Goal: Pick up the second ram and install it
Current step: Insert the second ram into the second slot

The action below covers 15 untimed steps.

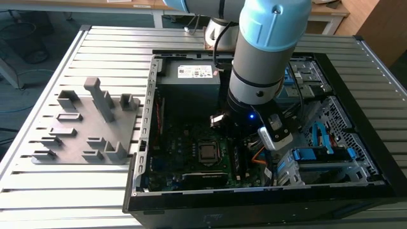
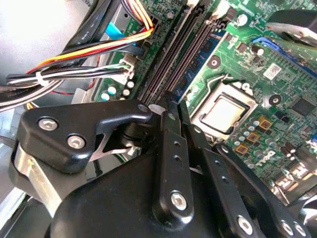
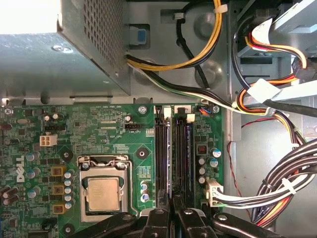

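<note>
Inside the open computer case (image 1: 356, 143), the hand (image 3: 171, 210) hangs low over the motherboard (image 3: 99, 144), right over the memory slots (image 3: 173, 153), fingers close together; whether they pinch the second ram I cannot tell. A blue-green board (image 2: 200, 54) stands in the slot nearest the processor socket (image 3: 101, 191), long axis running away from the hand. Room is tight: socket on one side, cable bundle (image 3: 277, 188) on the other, grey fixture (image 1: 89, 124) well apart on the worktop (image 1: 95, 191)
</note>
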### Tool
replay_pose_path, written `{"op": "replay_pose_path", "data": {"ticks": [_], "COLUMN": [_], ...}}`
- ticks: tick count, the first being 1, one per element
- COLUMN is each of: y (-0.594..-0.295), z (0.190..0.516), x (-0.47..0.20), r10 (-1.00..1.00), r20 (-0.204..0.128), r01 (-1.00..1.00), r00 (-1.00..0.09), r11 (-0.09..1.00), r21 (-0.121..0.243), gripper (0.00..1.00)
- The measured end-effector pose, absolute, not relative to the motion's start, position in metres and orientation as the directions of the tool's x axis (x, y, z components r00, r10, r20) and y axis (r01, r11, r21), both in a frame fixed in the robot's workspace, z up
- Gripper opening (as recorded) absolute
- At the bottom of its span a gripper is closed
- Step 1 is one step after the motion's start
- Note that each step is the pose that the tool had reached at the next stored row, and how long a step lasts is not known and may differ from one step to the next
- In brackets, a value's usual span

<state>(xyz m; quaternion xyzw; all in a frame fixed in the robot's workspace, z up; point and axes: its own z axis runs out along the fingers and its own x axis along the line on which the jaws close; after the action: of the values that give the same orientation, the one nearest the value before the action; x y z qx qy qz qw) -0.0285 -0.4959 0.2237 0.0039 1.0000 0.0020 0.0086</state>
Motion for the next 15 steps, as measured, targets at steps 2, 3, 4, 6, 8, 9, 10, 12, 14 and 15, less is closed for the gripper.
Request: {"op": "replay_pose_path", "data": {"ticks": [2, 3, 4, 6, 8, 9, 10, 12, 14, 15], "y": [-0.4959, -0.4958, -0.4959, -0.4959, -0.4959, -0.4959, -0.4960, -0.4961, -0.4962, -0.4962], "z": [0.2228, 0.2224, 0.2220, 0.2212, 0.2206, 0.2202, 0.2198, 0.2187, 0.2177, 0.2173], "x": [-0.0284, -0.0284, -0.0284, -0.0288, -0.0290, -0.0291, -0.0292, -0.0292, -0.0292, -0.0292], "r10": [0.002, 0.001, -0.002, -0.008, -0.008, -0.008, -0.008, -0.009, -0.015, -0.019], "r20": [-0.017, -0.017, -0.017, -0.017, -0.017, -0.017, -0.017, -0.017, -0.017, -0.017], "r01": [0.002, 0.000, -0.003, -0.008, -0.008, -0.008, -0.008, -0.009, -0.015, -0.019], "r00": [-1.000, -1.000, -1.000, -1.000, -1.000, -1.000, -1.000, -1.000, -1.000, -1.000], "r11": [1.000, 1.000, 1.000, 1.000, 1.000, 1.000, 1.000, 1.000, 1.000, 1.000], "r21": [0.004, 0.004, 0.004, 0.004, 0.003, 0.003, 0.003, 0.001, -0.002, -0.004], "gripper": [0.14, 0.14, 0.14, 0.14, 0.14, 0.14, 0.14, 0.14, 0.14, 0.14]}}
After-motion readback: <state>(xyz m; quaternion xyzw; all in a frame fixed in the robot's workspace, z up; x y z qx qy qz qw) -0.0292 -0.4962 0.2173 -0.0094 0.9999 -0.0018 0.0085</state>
